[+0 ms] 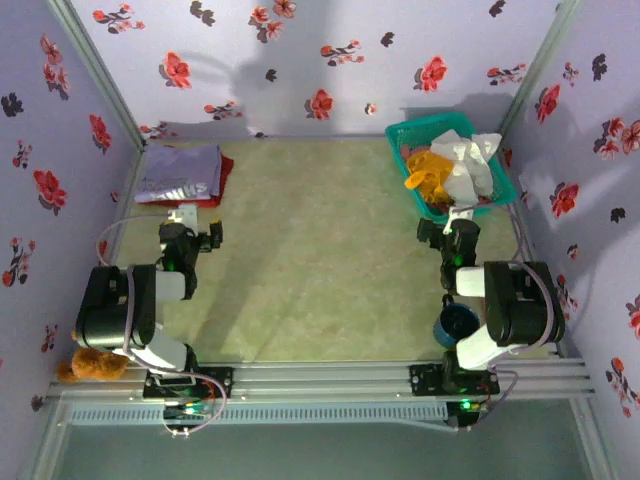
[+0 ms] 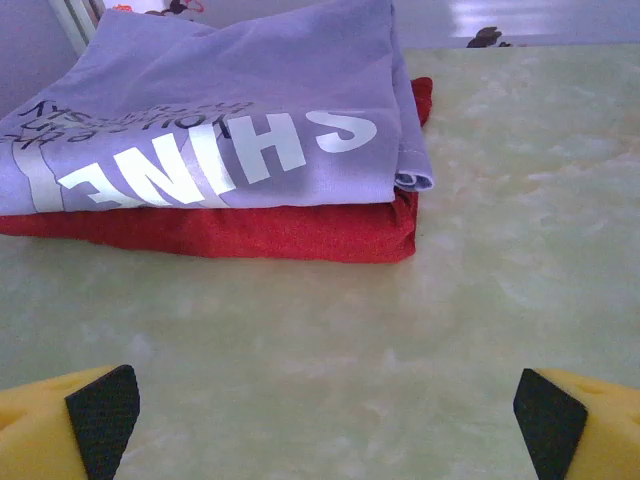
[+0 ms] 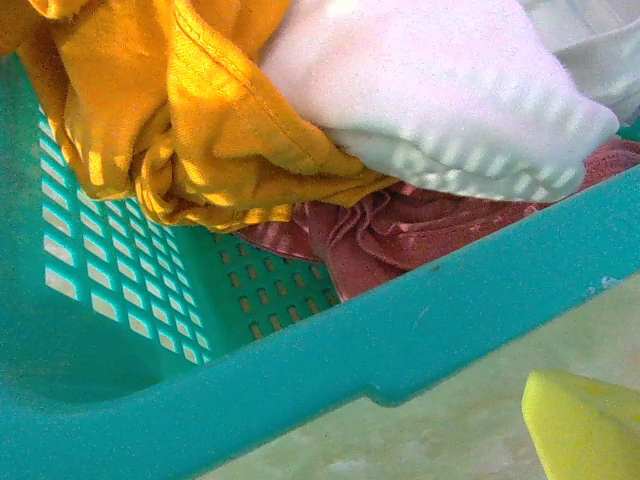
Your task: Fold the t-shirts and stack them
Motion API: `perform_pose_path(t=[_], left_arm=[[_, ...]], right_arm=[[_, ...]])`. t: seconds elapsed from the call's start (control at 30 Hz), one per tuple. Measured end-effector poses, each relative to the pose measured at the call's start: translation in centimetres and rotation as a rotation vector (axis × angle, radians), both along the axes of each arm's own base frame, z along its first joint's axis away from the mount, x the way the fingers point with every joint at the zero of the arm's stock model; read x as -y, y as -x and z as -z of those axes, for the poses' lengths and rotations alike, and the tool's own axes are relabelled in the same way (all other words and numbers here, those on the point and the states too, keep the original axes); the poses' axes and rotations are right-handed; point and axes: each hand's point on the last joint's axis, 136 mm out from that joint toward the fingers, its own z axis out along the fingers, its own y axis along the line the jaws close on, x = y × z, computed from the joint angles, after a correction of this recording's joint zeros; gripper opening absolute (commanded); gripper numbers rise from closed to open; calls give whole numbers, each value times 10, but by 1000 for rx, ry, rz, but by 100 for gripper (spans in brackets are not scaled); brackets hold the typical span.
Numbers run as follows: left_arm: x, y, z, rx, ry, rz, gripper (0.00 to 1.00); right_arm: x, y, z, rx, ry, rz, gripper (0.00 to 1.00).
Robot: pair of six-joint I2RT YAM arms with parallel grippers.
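T-shirts lie in two groups. At the table's far left corner, a lavender shirt with white lettering sits folded on a folded red shirt. Their edges roughly match, which reads as the finished stack. At the far right corner a teal basket holds the unfolded ones: an orange-yellow shirt, a white shirt and a reddish shirt bunched underneath. These are probably the supply to draw from.

The left gripper hovers low just in front of the stack, its fingers wide apart over bare table and touching nothing. The right gripper faces the basket's near wall with its fingers apart and empty, likely placed to reach in for the next shirt.

The lettering is upside down in the left wrist view, and its smaller lines are unreadable. The heap hides the basket's bottom, so the number of shirts inside cannot be told. One right pad is cut off at the frame's corner. A brown teddy bear sits at the near left corner, tucked against the left arm.
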Motion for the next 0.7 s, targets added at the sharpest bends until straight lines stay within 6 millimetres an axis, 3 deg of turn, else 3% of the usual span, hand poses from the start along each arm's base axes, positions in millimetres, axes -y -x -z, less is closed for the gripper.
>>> perform_pose_path(t=[0.7], left_arm=[[1, 0, 0, 0, 1, 4, 100]], right_arm=[[0, 0, 0, 0, 0, 0, 99]])
